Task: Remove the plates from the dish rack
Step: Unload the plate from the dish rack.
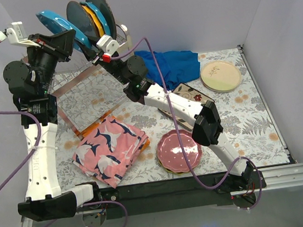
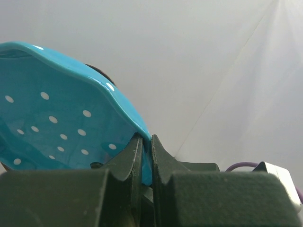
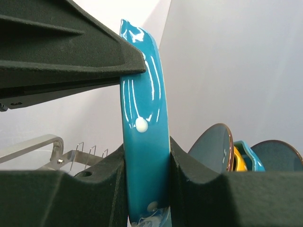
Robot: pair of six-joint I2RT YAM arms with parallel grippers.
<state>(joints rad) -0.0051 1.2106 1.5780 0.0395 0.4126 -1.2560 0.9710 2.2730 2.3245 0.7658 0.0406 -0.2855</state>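
Note:
Both grippers grip one teal dotted plate [image 1: 54,21] held high above the dish rack [image 1: 82,86]. My left gripper [image 1: 69,38] is shut on its rim [image 2: 57,118], fingers pinching the edge [image 2: 147,142]. My right gripper [image 1: 91,45] is shut on the same rim close by, the plate standing edge-on [image 3: 142,94] between its pads [image 3: 146,161]. Behind it, a dark teal plate [image 1: 81,17], an orange plate [image 1: 92,18] and another teal plate [image 1: 103,8] stand upright in the rack; they also show in the right wrist view, dark teal plate [image 3: 213,146] foremost.
On the table lie a stack topped by a pink dotted plate [image 1: 179,150], a cream plate [image 1: 220,75] and a square floral plate [image 1: 189,93]. A folded pink patterned cloth [image 1: 109,149] lies front left, a blue cloth [image 1: 170,64] at the back. Rack prongs [image 3: 83,152] show low left.

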